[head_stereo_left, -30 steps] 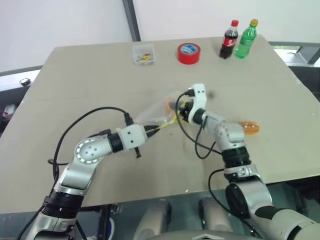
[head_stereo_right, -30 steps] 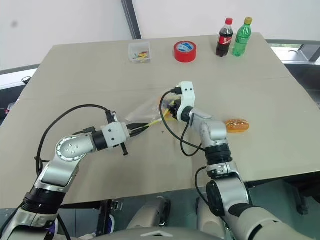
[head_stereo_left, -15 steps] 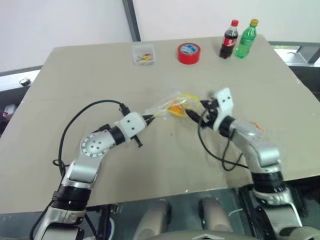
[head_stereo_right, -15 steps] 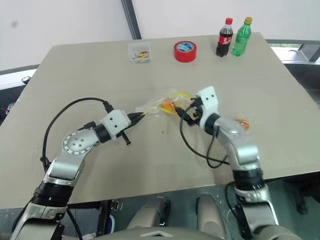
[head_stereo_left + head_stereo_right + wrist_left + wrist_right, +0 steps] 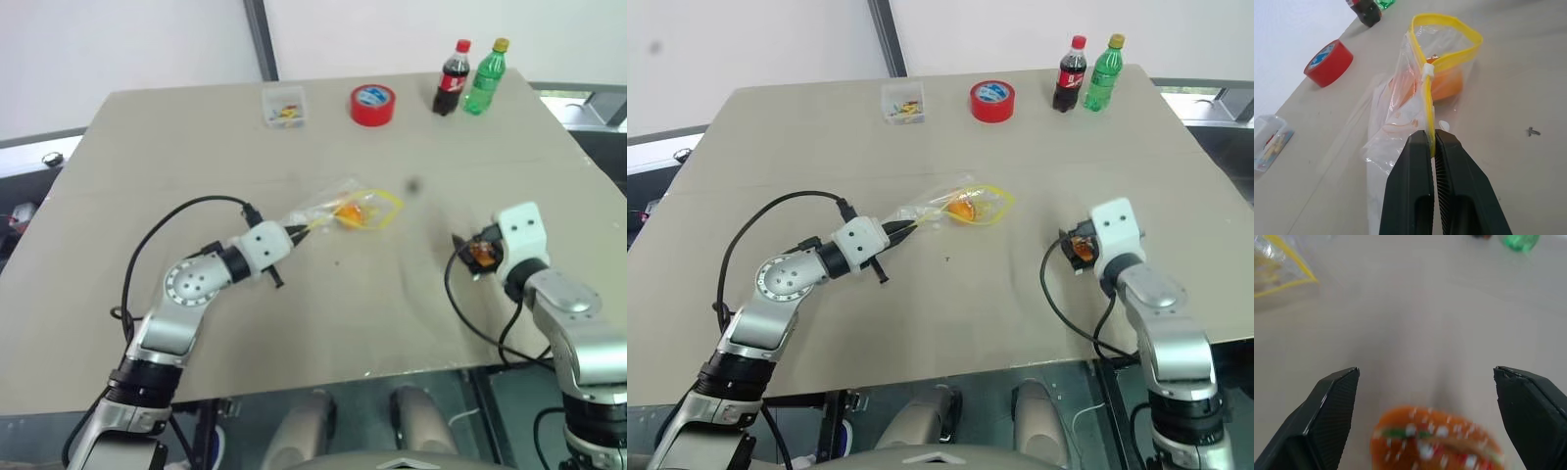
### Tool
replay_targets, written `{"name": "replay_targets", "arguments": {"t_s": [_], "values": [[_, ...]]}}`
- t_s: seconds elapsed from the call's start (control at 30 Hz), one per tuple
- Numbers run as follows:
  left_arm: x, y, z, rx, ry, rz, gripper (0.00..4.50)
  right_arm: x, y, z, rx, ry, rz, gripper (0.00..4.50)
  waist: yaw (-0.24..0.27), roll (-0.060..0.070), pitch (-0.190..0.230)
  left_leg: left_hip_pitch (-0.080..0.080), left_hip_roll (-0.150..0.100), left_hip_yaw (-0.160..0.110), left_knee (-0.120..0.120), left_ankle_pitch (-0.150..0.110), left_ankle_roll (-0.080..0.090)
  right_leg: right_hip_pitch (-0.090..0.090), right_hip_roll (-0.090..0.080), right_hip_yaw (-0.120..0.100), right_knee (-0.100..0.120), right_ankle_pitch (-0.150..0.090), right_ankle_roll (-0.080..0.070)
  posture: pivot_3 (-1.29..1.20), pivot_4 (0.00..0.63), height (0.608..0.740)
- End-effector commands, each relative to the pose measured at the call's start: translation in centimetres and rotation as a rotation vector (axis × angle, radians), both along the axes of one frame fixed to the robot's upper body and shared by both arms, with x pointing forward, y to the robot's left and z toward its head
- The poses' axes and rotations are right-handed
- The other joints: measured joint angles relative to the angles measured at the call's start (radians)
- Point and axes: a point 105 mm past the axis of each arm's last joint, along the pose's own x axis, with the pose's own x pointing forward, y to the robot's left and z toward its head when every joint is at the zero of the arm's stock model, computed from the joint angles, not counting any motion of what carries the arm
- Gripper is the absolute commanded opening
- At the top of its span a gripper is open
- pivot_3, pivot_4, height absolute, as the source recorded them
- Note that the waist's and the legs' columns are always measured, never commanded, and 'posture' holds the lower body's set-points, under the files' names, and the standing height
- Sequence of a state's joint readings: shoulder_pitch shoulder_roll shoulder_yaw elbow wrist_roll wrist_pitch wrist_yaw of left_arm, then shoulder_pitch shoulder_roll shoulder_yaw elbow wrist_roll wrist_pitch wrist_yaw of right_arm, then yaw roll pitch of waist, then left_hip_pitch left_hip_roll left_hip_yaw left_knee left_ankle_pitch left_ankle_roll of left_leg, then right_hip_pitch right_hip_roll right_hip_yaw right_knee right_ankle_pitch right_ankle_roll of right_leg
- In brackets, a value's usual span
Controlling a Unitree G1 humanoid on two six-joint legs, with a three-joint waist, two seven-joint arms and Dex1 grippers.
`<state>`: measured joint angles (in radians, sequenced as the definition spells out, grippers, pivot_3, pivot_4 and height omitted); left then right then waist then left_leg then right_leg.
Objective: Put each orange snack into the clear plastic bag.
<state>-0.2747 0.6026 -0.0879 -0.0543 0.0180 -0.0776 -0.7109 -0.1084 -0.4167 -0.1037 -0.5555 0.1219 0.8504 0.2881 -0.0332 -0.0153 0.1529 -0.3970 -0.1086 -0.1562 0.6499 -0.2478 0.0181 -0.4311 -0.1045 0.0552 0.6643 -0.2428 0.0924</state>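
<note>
Bag (image 5: 1415,107) of thin, crinkly clear plastic lies on the matte beige table (image 5: 196,147), its mouth edged by a yellow zip strip that bows into an open loop. Left gripper (image 5: 1432,139) has its two black ribbed fingers pressed together on that yellow strip, pinching the bag's edge. One orange snack (image 5: 349,212), oval and glossy, sits inside the bag just behind the mouth.

Right gripper (image 5: 1425,382) stands with its jaws spread wide and holds nothing. Second orange snack (image 5: 1437,438), rounded, orange, with small pale and green flecks, lies on the table between the two broad black fingers (image 5: 1327,416); contact with either finger cannot be judged. This snack lies well apart from the bag, toward the robot's right.

Far edge of the table carries a small clear box (image 5: 283,106) of coloured bits, a red tape roll (image 5: 372,104), a dark cola bottle (image 5: 451,78) and a green bottle (image 5: 485,76), both upright and just beside each other.
</note>
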Motion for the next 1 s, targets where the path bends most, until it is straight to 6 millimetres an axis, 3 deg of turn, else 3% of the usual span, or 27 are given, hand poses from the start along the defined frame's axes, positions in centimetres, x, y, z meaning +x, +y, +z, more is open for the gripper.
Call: {"name": "replay_targets", "arguments": {"t_s": [0.03,0.2,0.47,0.7,0.97,1.0], "values": [[0.2,0.2,0.9,0.005,-0.039,-0.011,0.0,-1.2,-1.4,2.6,-0.005,-0.096,-0.008,4.49,0.002,0.0,0.0,0.0,0.0,0.0,0.0,0.0,0.0,0.0,0.0,0.0,0.0,0.0,0.0,0.0,0.15,0.74],[0.2,0.3,0.8,0.003,-0.032,-0.014,0.0,-2.4,-3.6,2.6,-0.092,-0.117,-0.006,4.49,0.007,0.0,0.0,0.0,0.0,-0.001,0.0,0.0,0.0,0.001,0.0,-0.001,0.0,0.0,0.0,0.0,0.15,0.74],[0.0,-0.2,0.8,0.005,-0.025,-0.036,0.0,-2.2,-4.5,0.5,-0.274,-0.065,0.217,4.49,0.007,0.0,0.0,0.004,0.0,0.001,0.0,0.0,0.001,0.004,0.0,-0.001,-0.001,0.0,0.001,0.0,0.15,0.74],[-0.2,-0.1,0.9,0.011,-0.029,-0.035,0.0,0.0,-6.0,-1.2,-0.328,-0.009,0.351,4.49,0.008,-0.001,0.001,0.014,0.001,0.001,-0.001,-0.003,0.005,0.016,0.0,-0.001,-0.004,0.0,0.001,0.0,0.15,0.74],[-0.8,0.1,0.9,0.006,-0.029,-0.017,0.0,2.7,-5.8,-2.7,-0.292,0.039,0.462,4.49,0.007,-0.001,0.001,0.016,0.001,0.0,-0.001,-0.003,0.005,0.019,0.001,-0.002,-0.005,0.0,0.001,0.0,0.15,0.74],[-0.9,0.1,0.9,0.004,-0.029,-0.013,0.0,2.9,-5.8,-2.7,-0.285,0.036,0.458,3.96,0.007,-0.001,0.001,0.016,0.001,0.0,-0.001,-0.003,0.005,0.019,0.0,-0.002,-0.005,0.0,0.001,0.0,0.15,0.74]]}}
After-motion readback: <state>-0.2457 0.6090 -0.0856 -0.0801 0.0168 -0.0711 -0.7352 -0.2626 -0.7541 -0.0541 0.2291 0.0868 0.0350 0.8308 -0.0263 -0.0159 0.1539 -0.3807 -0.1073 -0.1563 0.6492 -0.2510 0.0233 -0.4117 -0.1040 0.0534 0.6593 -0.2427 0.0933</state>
